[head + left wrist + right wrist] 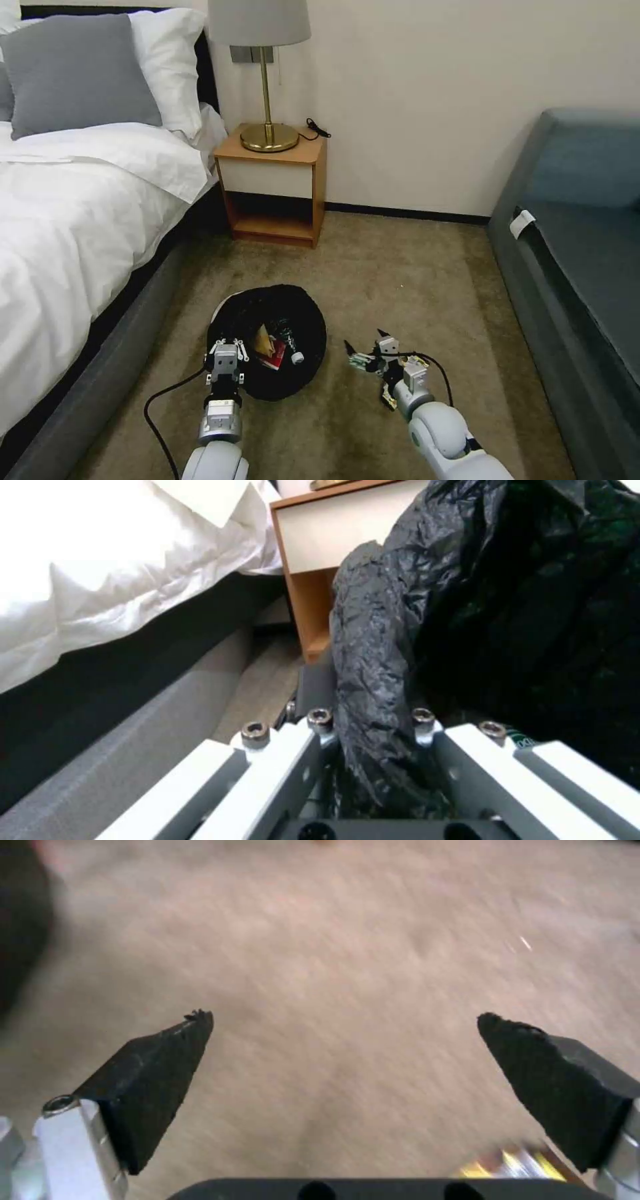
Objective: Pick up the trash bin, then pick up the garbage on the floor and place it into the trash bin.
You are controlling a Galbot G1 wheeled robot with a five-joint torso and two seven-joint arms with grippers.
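The trash bin [280, 313], lined with a crinkly black bag, hangs tilted just above the carpet. My left gripper [225, 352] is shut on its near rim, and the left wrist view shows the bag [380, 670] pinched between the fingers. Inside the bin lie crumpled tan paper [262, 340], a red-and-white packet [273, 358] and a small clear bottle [293, 353]. To the right of the bin, my right gripper [364, 339] [345, 1019] is open low over bare carpet. A gold-silver foil wrapper [513, 1165] [389, 398] lies on the carpet close under its wrist.
A bed [73, 220] with white sheets and a grey base runs along the left. A wooden nightstand [273, 187] carrying a brass lamp [267, 80] stands at the wall. A dark sofa [580, 253] lines the right. Brown carpet [400, 280] lies open between them.
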